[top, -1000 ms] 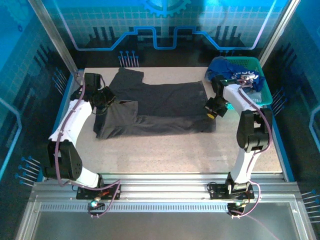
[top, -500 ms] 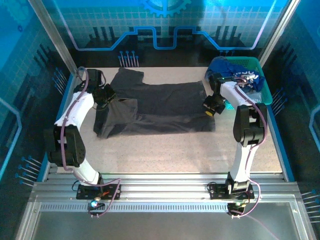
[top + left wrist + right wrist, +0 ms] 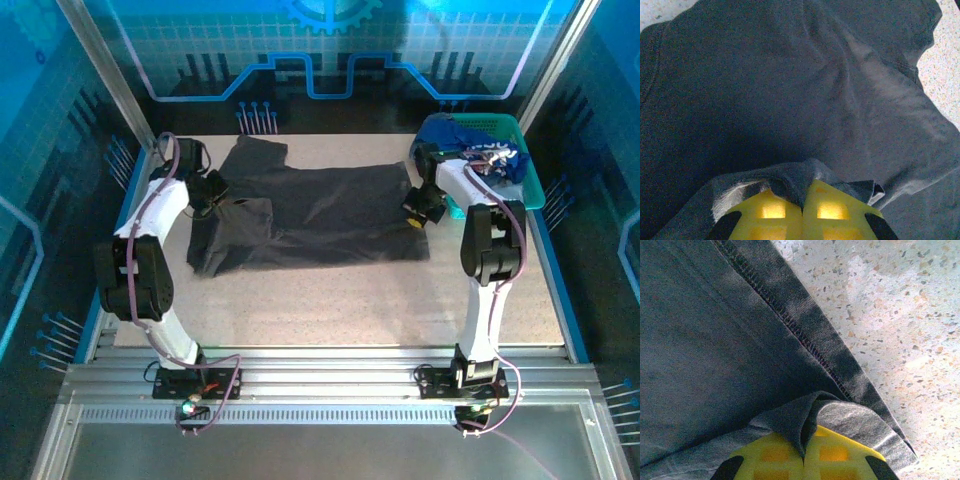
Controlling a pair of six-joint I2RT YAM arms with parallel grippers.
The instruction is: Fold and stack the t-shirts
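A charcoal shirt (image 3: 320, 215) lies spread over the far half of a speckled table (image 3: 330, 300). It is partly folded, with one sleeve reaching toward the far edge. The left gripper (image 3: 802, 202) is pinched tight on a bunched fold at the shirt's left side. The right gripper (image 3: 804, 445) is pinched tight on the stitched hem at the shirt's right edge, with bare table just beside it. In the far right corner stands a teal basket (image 3: 528, 185) holding a crumpled blue shirt (image 3: 452, 135) with pale print. The right arm crosses in front of the basket's left side, hiding part of it. Blue patterned walls enclose the table.
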